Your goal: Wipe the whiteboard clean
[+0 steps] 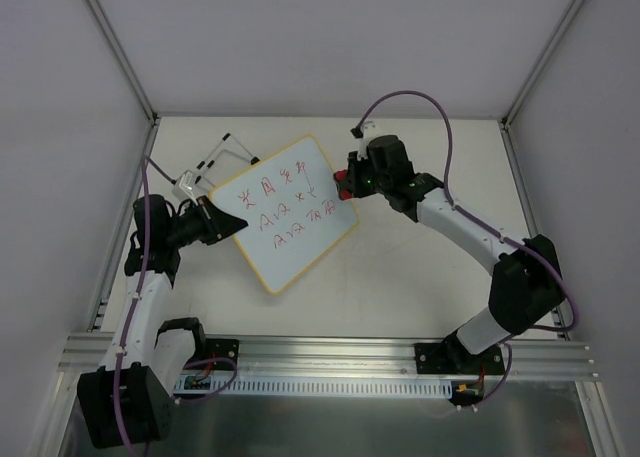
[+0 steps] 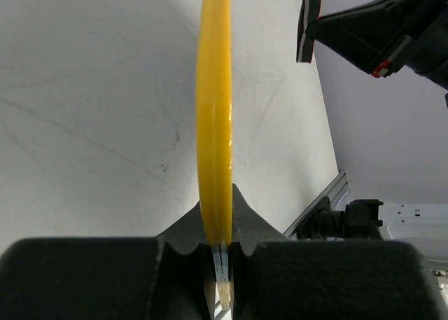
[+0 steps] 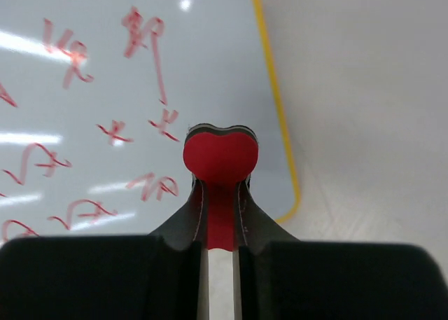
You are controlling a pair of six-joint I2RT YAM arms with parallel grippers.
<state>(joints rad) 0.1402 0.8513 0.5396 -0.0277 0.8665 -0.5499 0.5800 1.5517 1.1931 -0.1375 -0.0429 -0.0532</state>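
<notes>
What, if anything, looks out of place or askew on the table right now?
Nothing spilled or damaged. The whiteboard is turned askew to the table, but the left gripper clamps its edge, so that seems deliberate. Red writing covers it.

We see the whiteboard (image 1: 290,217) as white with a thin yellow frame, and rows of red handwriting run across it. The eraser (image 3: 220,155) is red with a dark edge layer. The left gripper (image 2: 222,222) and right gripper (image 3: 220,194) are black. The right arm (image 1: 462,227) is white with black joints, its cable (image 1: 447,147) is purple, and the table (image 1: 400,277) is off-white.
</notes>
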